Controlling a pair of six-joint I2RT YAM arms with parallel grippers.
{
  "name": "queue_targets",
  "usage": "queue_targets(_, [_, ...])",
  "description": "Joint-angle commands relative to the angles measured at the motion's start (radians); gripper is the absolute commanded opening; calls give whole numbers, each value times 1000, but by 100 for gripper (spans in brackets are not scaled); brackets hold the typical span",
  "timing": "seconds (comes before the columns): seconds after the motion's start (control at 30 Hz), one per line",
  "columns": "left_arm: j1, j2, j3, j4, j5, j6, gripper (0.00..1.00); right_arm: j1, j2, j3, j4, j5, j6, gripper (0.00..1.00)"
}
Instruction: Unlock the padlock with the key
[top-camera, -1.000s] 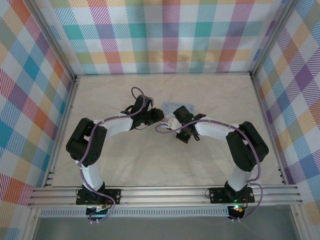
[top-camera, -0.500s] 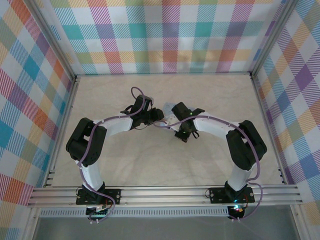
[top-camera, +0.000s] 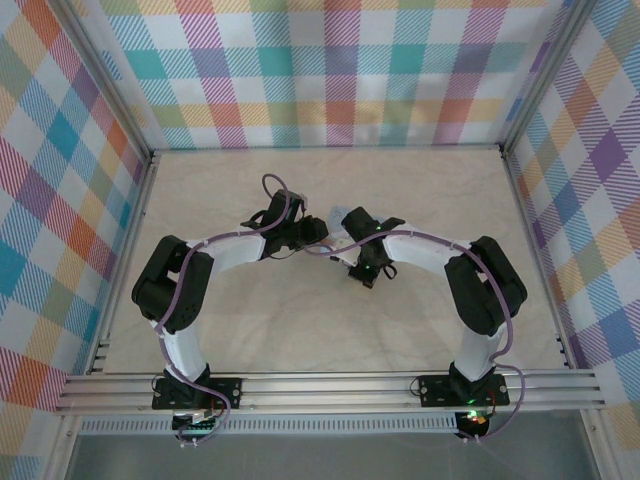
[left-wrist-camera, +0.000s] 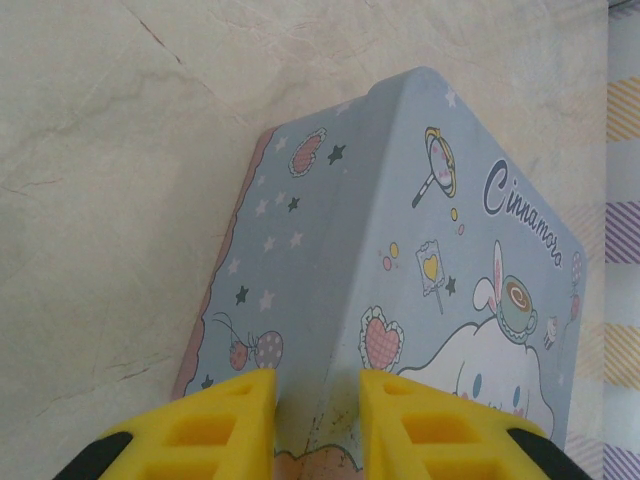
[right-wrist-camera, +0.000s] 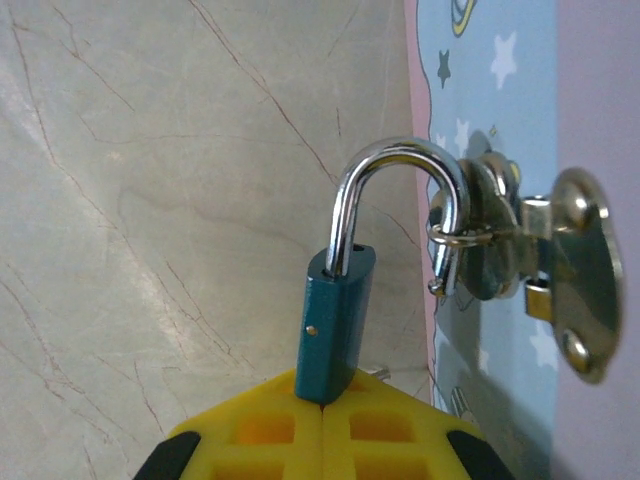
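Note:
The padlock (right-wrist-camera: 336, 318) has a teal body and a silvery shackle (right-wrist-camera: 398, 160). One shackle leg stands free of the body and hooks through the ring of the clasp (right-wrist-camera: 572, 270) on the pale-blue tin (right-wrist-camera: 500, 70). My right gripper (right-wrist-camera: 322, 396) is shut right under the padlock's bottom, its yellow fingers pressed together. The key is hidden between them apart from a silvery bit (right-wrist-camera: 376, 371). My left gripper (left-wrist-camera: 317, 400) straddles the tin's edge (left-wrist-camera: 400, 200), a finger pressed on each side. From above, both wrists meet over the tin (top-camera: 333, 214).
The pale marbled table (top-camera: 240, 190) is walled by checked panels on three sides. A metal rail (top-camera: 320, 388) with the arm bases runs along the near edge. Purple cables loop over both arms.
My right wrist has shifted left and a little farther back, and now covers more of the tin. The left arm has stayed still.

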Motion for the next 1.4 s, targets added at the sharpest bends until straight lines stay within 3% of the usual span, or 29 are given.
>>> queue_targets(0.0, [5,-8,-3,-6,20,-5,26,11,-25,11,22,-16,-11,0])
queue_targets(0.5, [3,-17,-14,-2,8,-17,27,35,-47,-1,103,-25,-94,0])
queue_targets(0.63, [5,-31,-18,-15,-12,-13,31,42,-80,-17,106,-29,-83,0])
queue_targets(0.9, [18,-97,-42,-32,-70,-10,53,54,-170,-57,97,-37,-29,0])
queue_targets(1.03, [33,-148,-57,-33,-81,6,60,55,-216,-86,85,-17,-6,0])
queue_targets(1.07, [35,-163,-63,-35,-85,10,68,55,-229,-93,80,-16,-1,0])
queue_targets(1.17, [41,-204,-76,-43,-85,19,71,55,-272,-111,77,-4,19,0])
queue_targets(1.23, [44,-229,-88,-51,-85,23,78,55,-303,-123,80,-6,34,0])
queue_targets(1.27, [44,-243,-96,-57,-85,26,100,55,-321,-130,83,-7,41,0])
queue_targets(1.37, [45,-282,-113,-83,-87,36,100,55,-370,-146,97,8,64,0])
